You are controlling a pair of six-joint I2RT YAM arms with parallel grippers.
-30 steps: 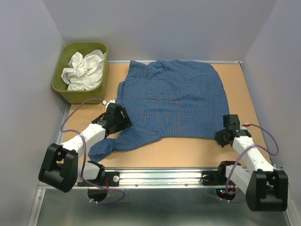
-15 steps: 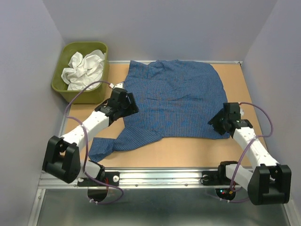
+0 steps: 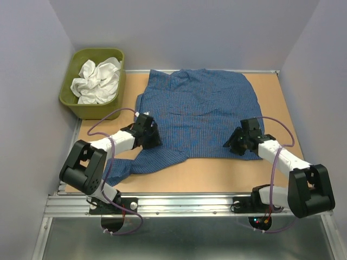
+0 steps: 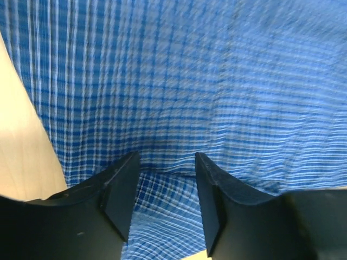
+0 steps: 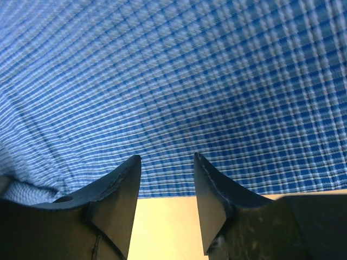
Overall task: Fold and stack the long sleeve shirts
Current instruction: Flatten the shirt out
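Observation:
The dark blue checked shirt (image 3: 198, 111) lies spread flat across the table, with one sleeve trailing toward the near left (image 3: 122, 169). A crumpled white garment (image 3: 97, 80) fills the green tub. My left gripper (image 3: 150, 135) is low over the shirt's left side where the sleeve joins. In the left wrist view this left gripper (image 4: 165, 181) is open, and checked cloth and a fold edge (image 4: 162, 170) lie between the fingers. My right gripper (image 3: 235, 143) is at the shirt's near right hem. In the right wrist view the right gripper (image 5: 167, 173) is open, straddling the hem edge (image 5: 165, 192).
The olive-green tub (image 3: 73, 103) stands at the far left corner on the board. Bare wooden board (image 3: 217, 173) shows between the shirt's hem and the metal rail (image 3: 179, 203) at the near edge. Grey walls close in on both sides.
The right gripper has opened and moved left and forward to the shirt's hem. The left gripper swung up, then came down to the right onto the shirt's left side, its jaws narrowing.

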